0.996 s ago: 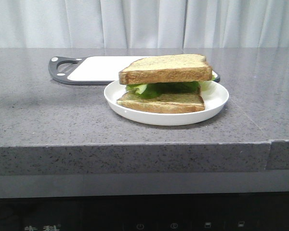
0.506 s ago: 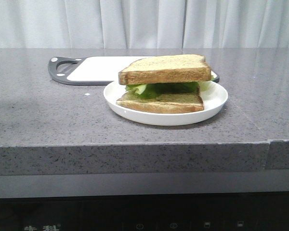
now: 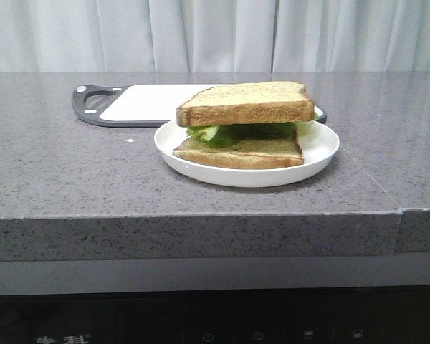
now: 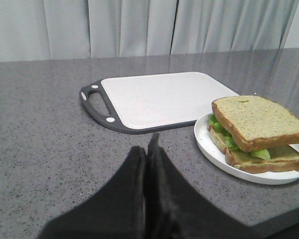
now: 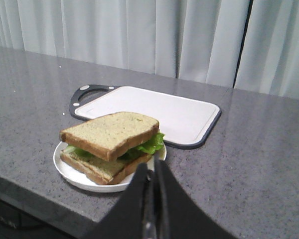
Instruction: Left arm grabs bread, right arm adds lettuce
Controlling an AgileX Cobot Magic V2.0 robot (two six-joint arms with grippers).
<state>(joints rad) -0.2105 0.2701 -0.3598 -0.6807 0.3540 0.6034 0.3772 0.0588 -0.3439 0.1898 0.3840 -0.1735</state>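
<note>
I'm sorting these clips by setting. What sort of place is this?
Probably a kitchen or a mock-up of one: a grey speckled stone countertop, a white cutting board with a dark rim, and a plate holding a lettuce sandwich. Pale curtains hang behind.

Two bread slices: thick top slice (image 3: 245,102), thinner bottom slice (image 3: 242,153). One lettuce leaf (image 3: 229,132) (sandwiched between). One white plate (image 3: 322,156). One cutting board (image 3: 147,102). One grey surface (image 3: 72,172).

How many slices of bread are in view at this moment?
2. A thick tan speckled top slice sits over the green ruffled lettuce; a flatter tan bottom slice lies beneath it on the round white plate. No others show.
</note>
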